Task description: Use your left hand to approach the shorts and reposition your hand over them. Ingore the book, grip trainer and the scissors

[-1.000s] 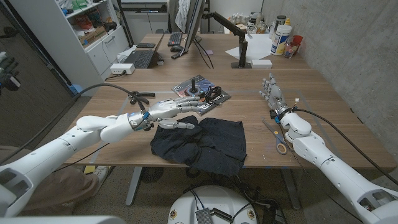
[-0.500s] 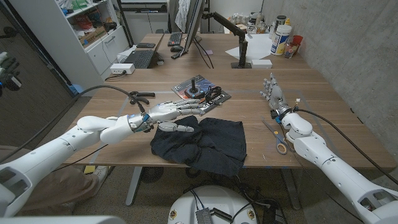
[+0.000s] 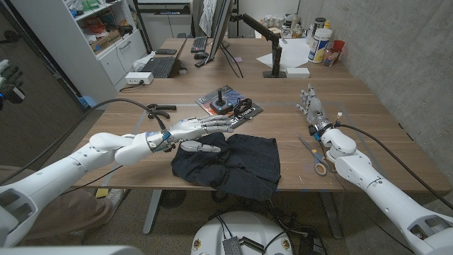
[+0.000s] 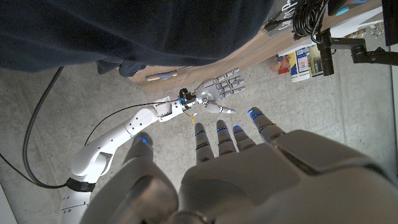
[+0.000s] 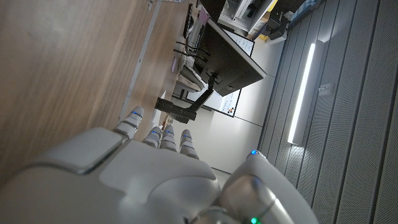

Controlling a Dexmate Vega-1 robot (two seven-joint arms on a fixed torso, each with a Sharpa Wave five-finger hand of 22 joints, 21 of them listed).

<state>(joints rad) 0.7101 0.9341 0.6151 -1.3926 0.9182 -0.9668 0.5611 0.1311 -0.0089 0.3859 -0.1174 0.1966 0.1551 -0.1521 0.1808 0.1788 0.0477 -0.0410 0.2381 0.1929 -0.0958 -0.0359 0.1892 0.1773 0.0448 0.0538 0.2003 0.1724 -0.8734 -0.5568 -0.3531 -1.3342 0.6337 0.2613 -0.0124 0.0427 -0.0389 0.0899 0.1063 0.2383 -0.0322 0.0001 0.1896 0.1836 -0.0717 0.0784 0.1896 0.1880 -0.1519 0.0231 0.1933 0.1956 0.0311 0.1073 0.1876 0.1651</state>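
Observation:
Dark navy shorts (image 3: 233, 164) lie crumpled near the table's front edge, also seen as a dark mass of shorts (image 4: 137, 28) in the left wrist view. My left hand (image 3: 202, 132) hovers open over the shorts' left upper corner, fingers spread and reaching toward the middle of the table. The same left hand (image 4: 230, 168) holds nothing in its wrist view. My right hand (image 3: 311, 108) is held above the table to the right, fingers extended and empty; it also shows as the right hand (image 4: 217, 93) in the left wrist view and the right hand (image 5: 143, 168) in its own.
A book (image 3: 228, 101) with a black joystick (image 3: 241, 111) on it lies just beyond the shorts. Scissors (image 3: 315, 159) lie in front of my right hand. Farther back stand a keyboard (image 3: 159, 67), monitor arm (image 3: 272, 53) and bottles (image 3: 320, 42).
My left hand has sunk slightly over the shorts' edge. The right hand has stayed put.

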